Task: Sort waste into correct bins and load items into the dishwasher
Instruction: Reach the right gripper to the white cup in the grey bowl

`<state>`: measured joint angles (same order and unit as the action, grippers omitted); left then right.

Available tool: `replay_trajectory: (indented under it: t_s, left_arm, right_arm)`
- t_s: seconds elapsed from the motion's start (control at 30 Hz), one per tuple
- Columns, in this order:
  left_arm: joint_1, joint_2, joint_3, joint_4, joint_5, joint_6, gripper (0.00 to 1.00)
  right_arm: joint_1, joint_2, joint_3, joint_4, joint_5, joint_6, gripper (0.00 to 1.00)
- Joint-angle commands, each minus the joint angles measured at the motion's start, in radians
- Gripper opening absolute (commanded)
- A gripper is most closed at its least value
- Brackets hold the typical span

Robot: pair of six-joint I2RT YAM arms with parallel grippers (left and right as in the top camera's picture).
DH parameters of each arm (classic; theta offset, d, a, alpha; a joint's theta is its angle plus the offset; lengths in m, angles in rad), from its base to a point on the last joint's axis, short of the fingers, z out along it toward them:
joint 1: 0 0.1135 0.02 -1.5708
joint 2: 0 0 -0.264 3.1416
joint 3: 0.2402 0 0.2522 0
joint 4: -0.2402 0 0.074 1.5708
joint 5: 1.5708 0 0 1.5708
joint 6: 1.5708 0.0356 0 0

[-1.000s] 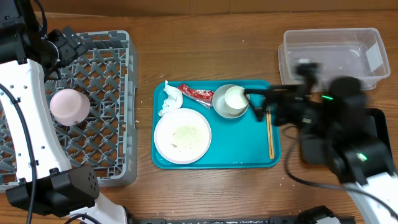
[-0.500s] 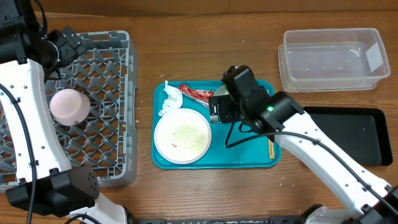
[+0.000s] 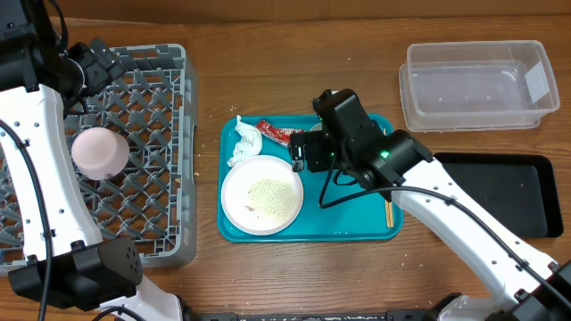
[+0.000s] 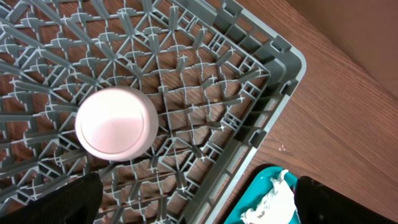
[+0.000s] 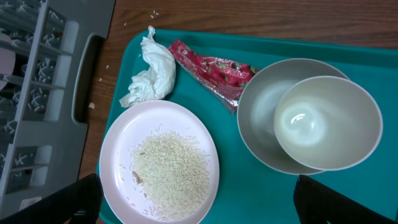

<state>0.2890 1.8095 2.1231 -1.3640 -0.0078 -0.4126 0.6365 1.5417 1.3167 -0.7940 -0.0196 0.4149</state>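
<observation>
The crumpled napkin [image 3: 241, 143] and the red wrapper [image 3: 277, 135] lie at the upper left of the teal tray [image 3: 357, 227], seen from above. The big plate [image 3: 261, 193] with rice crumbs [image 3: 263, 190] sits just below them. The chopsticks [image 3: 388, 212] lie by the tray's right edge. The right arm [image 3: 393, 165] hangs over the top middle of the tray and covers what lies there. I think it is there to pick something up. The clear tub [image 3: 477, 85] is at the upper right and the black tray [image 3: 500, 192] is below it. Both look set out for rubbish. The grey rack [image 3: 143, 205] fills the left side, with the cup [image 3: 98, 152] on it.

From the left wrist, the left gripper [image 4: 198, 202] is spread wide and holds nothing. Only its dark tips show in the bottom corners. The cup [image 4: 116, 122] sits upside down on the rack, left of the middle, likely so water can run off. A bit of napkin peeks in at the bottom.

From the right wrist, the right gripper [image 5: 199, 202] is spread wide too, with nothing in it. It looks down at the tray. The small dish [image 5: 328, 122] sits inside the metal bowl [image 5: 258, 124] on the right. The wrapper reaches the bowl's upper left edge, and the napkin is just beside the wrapper. I guess the rubbish should go first, since the plate has rice on it.
</observation>
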Motion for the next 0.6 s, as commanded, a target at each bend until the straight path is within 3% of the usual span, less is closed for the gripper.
replay_trajectory:
  t_s: [0.0, 0.07, 0.13, 0.3, 0.57]
  left_arm:
    - [0.003, 0.01, 0.006, 0.0, 0.004, -0.006, 1.0]
    - [0.003, 0.01, 0.006, 0.0, 0.004, -0.006, 1.0]
    - [0.003, 0.01, 0.006, 0.0, 0.004, -0.006, 1.0]
    - [0.003, 0.01, 0.006, 0.0, 0.004, -0.007, 1.0]
    - [0.003, 0.01, 0.006, 0.0, 0.004, -0.006, 1.0]
  right_arm:
    - [0.005, 0.072, 0.029, 0.004, -0.016, 0.004, 0.98]
    - [0.005, 0.138, 0.029, -0.001, 0.04, 0.004, 0.74]
    - [0.005, 0.187, 0.029, 0.001, 0.118, 0.004, 0.74]
    - [0.005, 0.263, 0.029, 0.032, 0.219, -0.023, 0.61]
    - [0.004, 0.267, 0.029, 0.059, 0.27, -0.029, 0.61]
